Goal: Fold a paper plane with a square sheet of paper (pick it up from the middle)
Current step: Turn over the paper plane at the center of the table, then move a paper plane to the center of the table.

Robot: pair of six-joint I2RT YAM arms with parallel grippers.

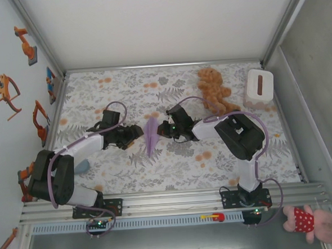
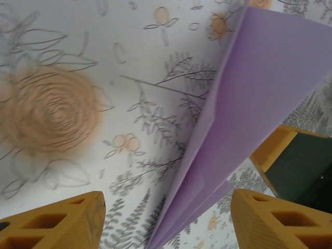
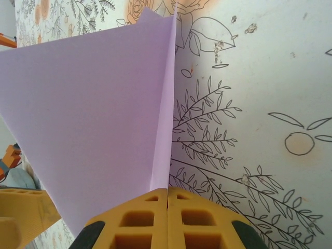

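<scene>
paper plane (image 3: 93, 119): matt smooth paper | right fingers (image 3: 150, 229): matt plastic | table (image 1: 186, 174): smooth print

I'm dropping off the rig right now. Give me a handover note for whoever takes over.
Right gripper: shut on the paper plane, pinching its folded edge.
Left gripper: open, fingers either side of the plane, not clamped.
The plane is upright on edge between the grippers.
Done: sheet folded into a slim dart.
Left: probably wings or a last crease, then set it down; I can't confirm.
</scene>
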